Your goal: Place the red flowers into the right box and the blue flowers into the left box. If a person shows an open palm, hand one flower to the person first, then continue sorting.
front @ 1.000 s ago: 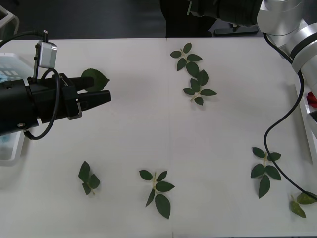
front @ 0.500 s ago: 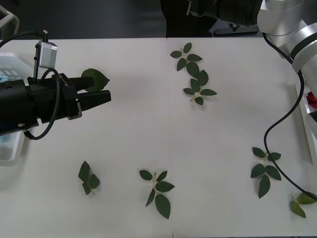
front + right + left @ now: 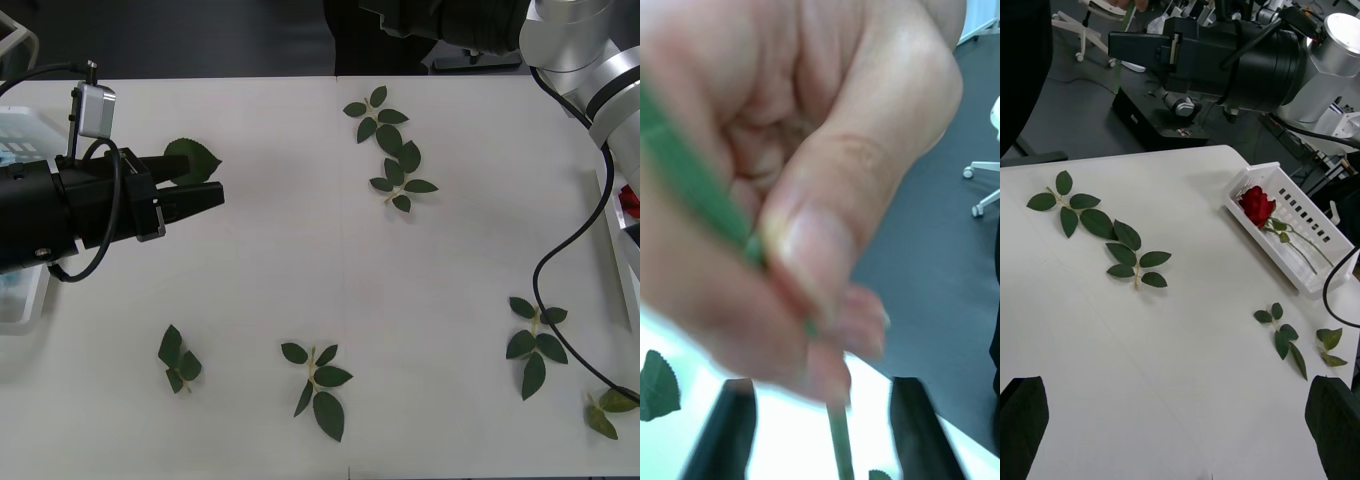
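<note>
Nothing on the counter (image 3: 330, 270) has moved since a second ago; only the dark shape past its far edge by the right arm has shifted a little, left arm unchanged. Nearest in the right wrist view, the right end effector (image 3: 824, 427) has fingers apart with a thin green stem (image 3: 839, 435) running down between them, not clamped. Just beyond, a person's hand (image 3: 782, 187) pinches that stem between thumb and fingers, so this looks like the hand-over step, flower passing to the person; the bloom is out of sight, colour unknown. Left end effector (image 3: 195, 190) hovers over the counter's left side, fingers apart, holding nothing, probably waiting its turn. Loose leaf sprigs (image 3: 390, 150) lie scattered on the counter, not task items. Farther off, one of the red flowers (image 3: 1256, 204) already lies in the right box (image 3: 1311, 279), bloom at one end, stem along the tray. Left box (image 3: 20, 315) sits at the counter's left edge behind the arm
</note>
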Robot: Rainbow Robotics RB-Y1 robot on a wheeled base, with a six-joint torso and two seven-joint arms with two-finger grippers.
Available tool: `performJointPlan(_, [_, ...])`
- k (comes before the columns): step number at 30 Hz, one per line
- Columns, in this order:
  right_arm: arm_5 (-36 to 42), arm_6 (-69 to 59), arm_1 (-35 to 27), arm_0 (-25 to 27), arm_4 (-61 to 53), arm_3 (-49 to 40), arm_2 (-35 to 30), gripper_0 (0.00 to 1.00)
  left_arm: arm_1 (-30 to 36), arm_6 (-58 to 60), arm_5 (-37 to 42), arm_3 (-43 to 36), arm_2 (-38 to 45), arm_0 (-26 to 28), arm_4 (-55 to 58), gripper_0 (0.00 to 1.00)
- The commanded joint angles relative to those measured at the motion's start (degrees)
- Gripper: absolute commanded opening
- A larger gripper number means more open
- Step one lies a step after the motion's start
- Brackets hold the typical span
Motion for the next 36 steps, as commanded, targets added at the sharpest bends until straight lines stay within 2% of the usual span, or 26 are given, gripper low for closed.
performJointPlan(1, [1.4,2.3,0.8,-2.2,-0.7,-0.7,-1.2,0.94,2.2,-3.3,0.2,-0.3,1.4,0.6,0.7,1.00])
performJointPlan(9, [6.3,4.3,-0.9,-2.0,-0.7,0.3,-1.2,0.96,2.2,-3.3,0.2,-0.3,1.4,0.6,0.7,1.00])
performJointPlan(12, [11.4,6.5,-3.5,-0.4,-2.4,0.0,-1.2,0.96,2.2,-3.3,0.2,-0.3,1.4,0.6,0.7,1.00])
performJointPlan(20, [30.7,7.0,-11.9,7.8,-8.1,-0.9,-1.2,0.96,2.2,-3.3,0.2,-0.3,1.4,0.6,0.7,1.00])
performJointPlan(22, [35.1,7.0,-14.4,10.6,-8.1,-3.5,-1.2,0.96,2.2,-3.3,0.2,-0.3,1.4,0.6,0.7,1.00])
performJointPlan(26, [38.6,7.0,-19.1,16.2,-8.6,-11.5,-1.2,0.96,2.2,-3.3,0.2,-0.3,1.4,0.6,0.7,1.00])
performJointPlan(31, [37.3,7.0,-25.9,23.7,-9.5,-23.5,-1.2,0.95,2.2,-3.3,0.2,-0.3,1.4,0.6,0.7,1.00])
performJointPlan(36, [35.5,7.0,-30.1,27.7,-10.2,-31.0,-1.2,0.96,2.2,-3.3,0.2,-0.3,1.4,0.6,0.7,1.00])
